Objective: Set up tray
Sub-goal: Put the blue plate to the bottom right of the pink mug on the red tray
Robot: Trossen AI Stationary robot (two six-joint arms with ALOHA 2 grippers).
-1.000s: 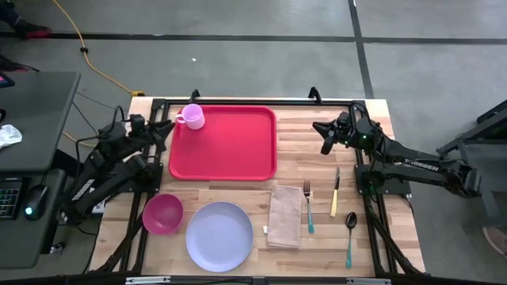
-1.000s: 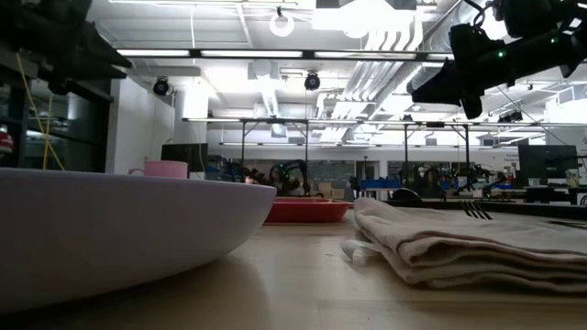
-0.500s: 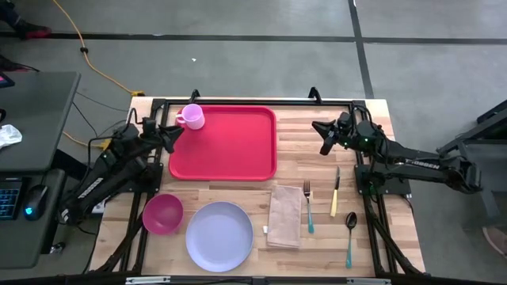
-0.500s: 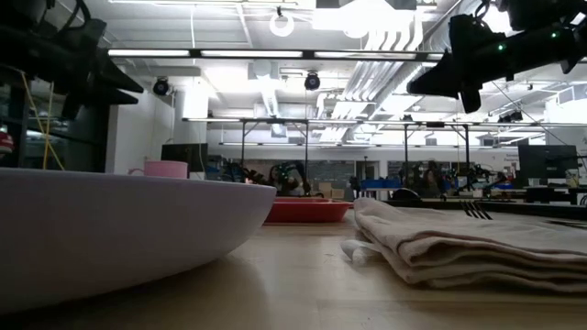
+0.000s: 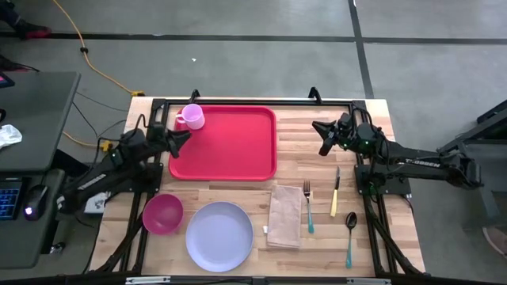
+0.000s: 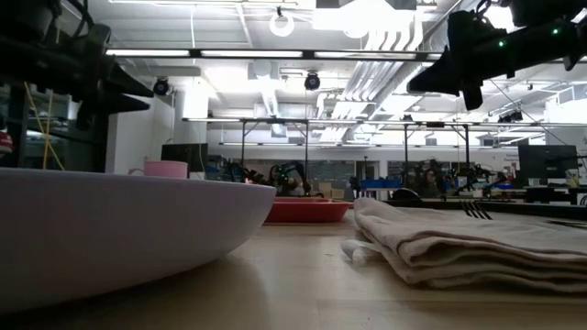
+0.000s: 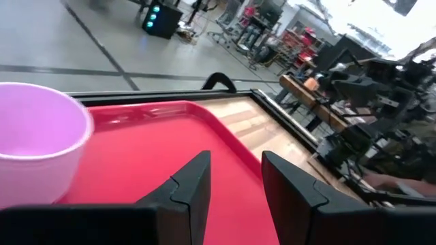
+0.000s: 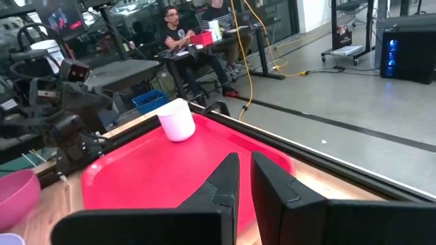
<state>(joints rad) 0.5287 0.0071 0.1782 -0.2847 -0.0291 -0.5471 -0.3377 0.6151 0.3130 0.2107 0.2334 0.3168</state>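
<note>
The red tray (image 5: 230,150) lies flat on the table's far left half, and a pink mug (image 5: 191,116) stands upright in its far left corner. My left gripper (image 5: 181,138) hangs open above the tray's left rim, just near of the mug (image 7: 37,136), touching nothing. In the left wrist view its fingers (image 7: 235,160) frame bare tray floor (image 7: 170,150). My right gripper (image 5: 319,136) is shut and hovers over bare wood right of the tray, pointing at the tray (image 8: 170,170) and the mug (image 8: 177,119).
Along the near edge lie a magenta bowl (image 5: 163,214), a lavender plate (image 5: 219,236) and a folded beige napkin (image 5: 284,215). Right of them are a fork (image 5: 308,207), a knife (image 5: 335,192) and a spoon (image 5: 349,236). People sit at desks beyond the table (image 8: 184,34).
My left gripper has swung from beside the table's left frame toward the right and a little toward the near edge, ending over the tray's left rim. The right arm has barely shifted. The tray, the mug and the tableware have stayed put.
</note>
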